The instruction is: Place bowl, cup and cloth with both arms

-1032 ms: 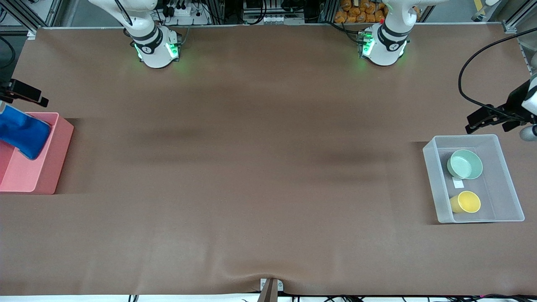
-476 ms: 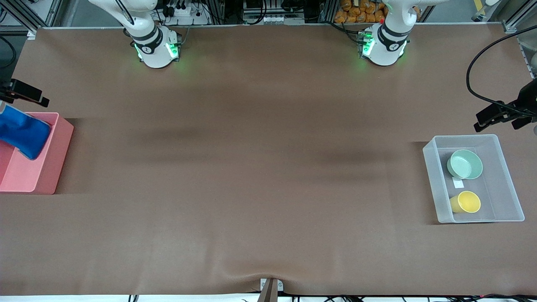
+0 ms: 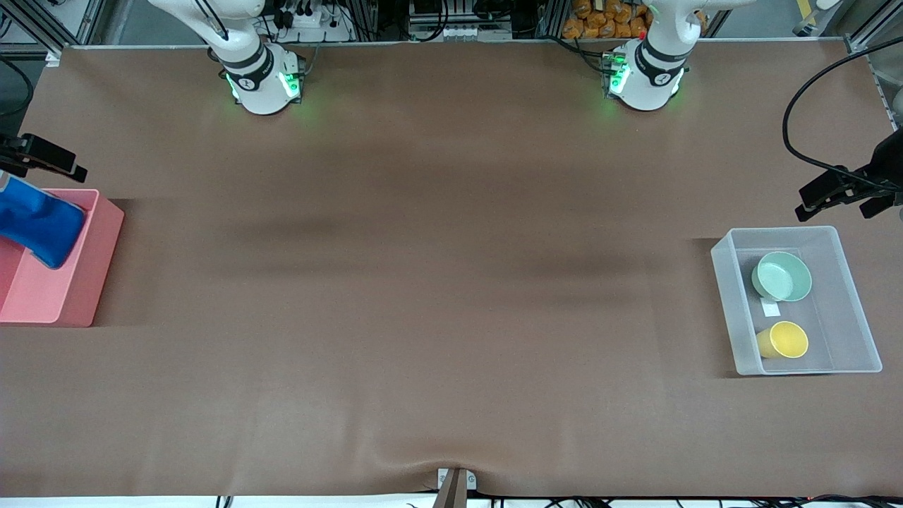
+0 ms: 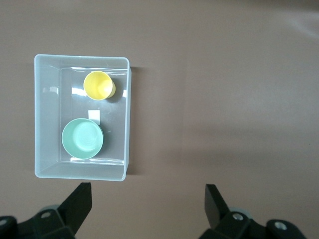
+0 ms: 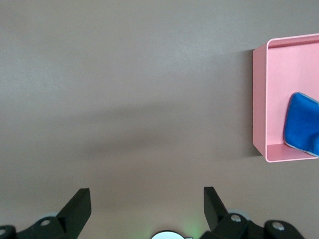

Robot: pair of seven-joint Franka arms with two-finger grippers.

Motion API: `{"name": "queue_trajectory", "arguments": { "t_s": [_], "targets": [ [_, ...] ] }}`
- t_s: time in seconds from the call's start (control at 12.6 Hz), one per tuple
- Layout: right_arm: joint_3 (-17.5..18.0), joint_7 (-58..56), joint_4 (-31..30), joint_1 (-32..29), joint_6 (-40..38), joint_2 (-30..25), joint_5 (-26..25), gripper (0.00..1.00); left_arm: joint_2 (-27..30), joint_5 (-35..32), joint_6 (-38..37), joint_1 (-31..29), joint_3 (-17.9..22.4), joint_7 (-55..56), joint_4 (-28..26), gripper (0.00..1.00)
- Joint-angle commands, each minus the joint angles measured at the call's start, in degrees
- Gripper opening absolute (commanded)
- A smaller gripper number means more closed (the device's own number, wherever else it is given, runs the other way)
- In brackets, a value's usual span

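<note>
Mint-green bowl [image 3: 782,276] and yellow cup [image 3: 783,340] sit sorted in the clear tub [image 3: 850,296]; blue cloth [image 3: 37,223] drapes into the pink bin [image 3: 79,282]. Left tool [image 4: 144,206] hangs near the tub, wide, empty; right tool [image 5: 144,206] over bare worktop [image 3: 437,282], wide, empty. Placement looks finished.

A pale mint-green bowl [image 3: 782,276] and yellow cup [image 3: 783,340] sit in a clear tub [image 3: 846,282]; bright blue cloth [image 3: 39,222] in a pink bin [image 3: 67,296], brown table [image 3: 423,282]
</note>
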State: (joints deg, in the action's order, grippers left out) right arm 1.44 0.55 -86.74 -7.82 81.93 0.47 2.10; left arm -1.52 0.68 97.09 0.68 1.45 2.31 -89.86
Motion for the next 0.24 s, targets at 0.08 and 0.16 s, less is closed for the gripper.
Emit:
{"name": "queue_trajectory", "arguments": {
  "t_s": [0.08,0.16],
  "targets": [
    [-0.04,-0.19,-1.15,0.96,0.69,-1.53,-0.60,1.00,-0.06,0.99,-1.20,0.56,0.74,0.07,1.00,1.00],
    [-0.04,-0.19,-1.15,1.05,0.77,-1.53,-0.60,1.00,-0.06,0.99,-1.20,0.47,0.74,0.07,1.00,1.00]
  ]
}}
